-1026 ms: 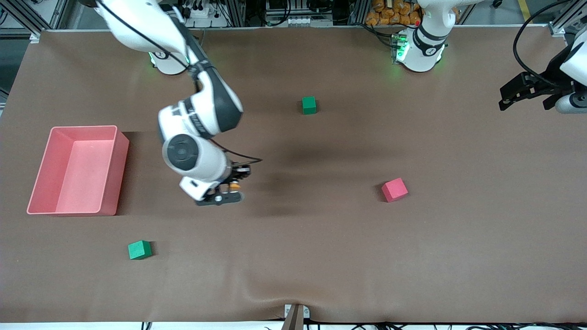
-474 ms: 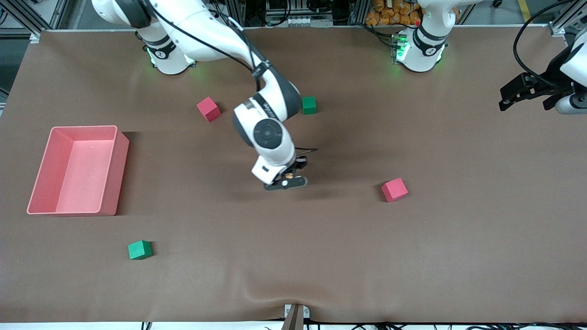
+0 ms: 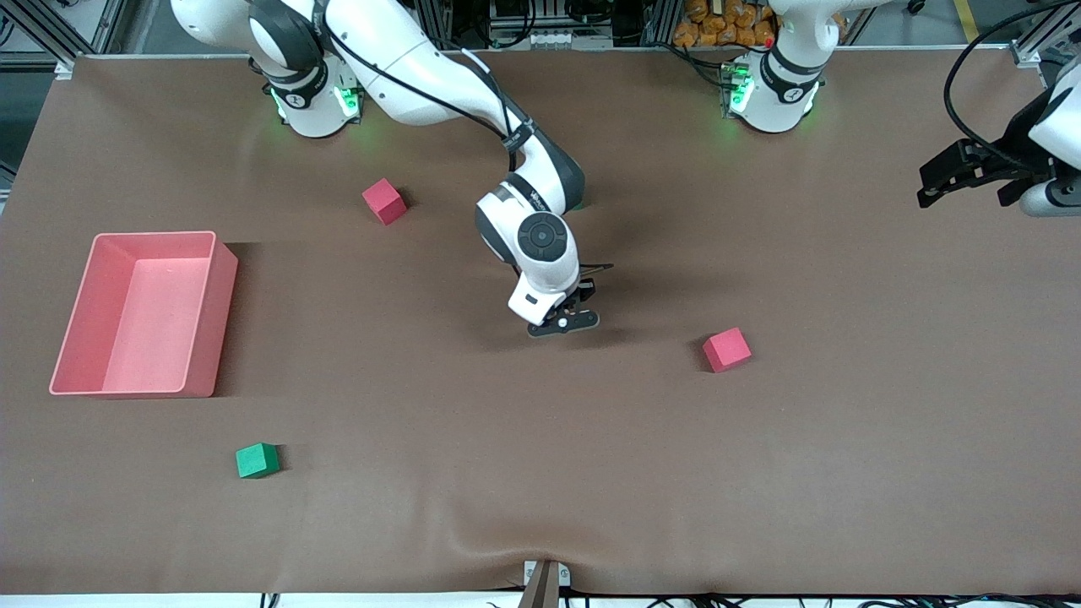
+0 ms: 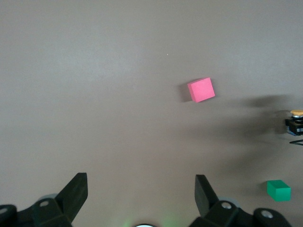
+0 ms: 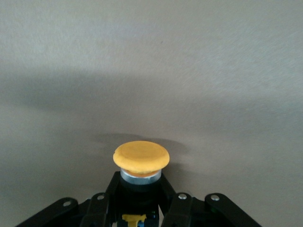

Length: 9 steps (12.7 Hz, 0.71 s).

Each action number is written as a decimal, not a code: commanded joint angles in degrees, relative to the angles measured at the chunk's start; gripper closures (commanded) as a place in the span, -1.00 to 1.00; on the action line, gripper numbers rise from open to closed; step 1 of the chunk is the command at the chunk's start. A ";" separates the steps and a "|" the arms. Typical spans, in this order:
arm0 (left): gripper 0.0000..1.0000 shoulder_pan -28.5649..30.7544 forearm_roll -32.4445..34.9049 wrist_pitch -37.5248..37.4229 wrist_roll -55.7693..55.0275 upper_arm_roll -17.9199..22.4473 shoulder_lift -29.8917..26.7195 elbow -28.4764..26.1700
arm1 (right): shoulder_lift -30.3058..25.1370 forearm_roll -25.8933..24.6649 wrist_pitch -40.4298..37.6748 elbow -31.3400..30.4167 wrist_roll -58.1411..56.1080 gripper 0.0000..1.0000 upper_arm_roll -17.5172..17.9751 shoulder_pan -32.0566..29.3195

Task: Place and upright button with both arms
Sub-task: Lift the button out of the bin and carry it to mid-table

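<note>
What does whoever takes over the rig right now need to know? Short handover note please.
Right hand: shut on the button, orange cap pointing away from the wrist, low over the middle of the table.
Left hand: open, empty, waiting up at its own end of the table.
Done: button picked up and carried to mid-table.
Left: set the button down and stand it upright, using both arms.
Red and green cubes and the pink bin are not part of the job.
</note>
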 commanded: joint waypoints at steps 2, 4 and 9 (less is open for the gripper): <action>-1.00 0.28 0.13 -0.52 0.93 -0.07 0.45 1.36 | 1.32 -0.06 -0.14 2.27 0.99 -0.98 -0.68 0.83; -1.00 0.46 0.13 -0.61 0.93 0.11 0.28 1.27 | 1.32 -0.06 0.48 2.35 0.90 -1.00 -0.86 0.92; -1.00 0.28 0.22 -0.79 0.93 0.02 0.27 1.01 | -3.06 -0.06 -1.45 2.44 0.55 -1.00 -1.56 -1.80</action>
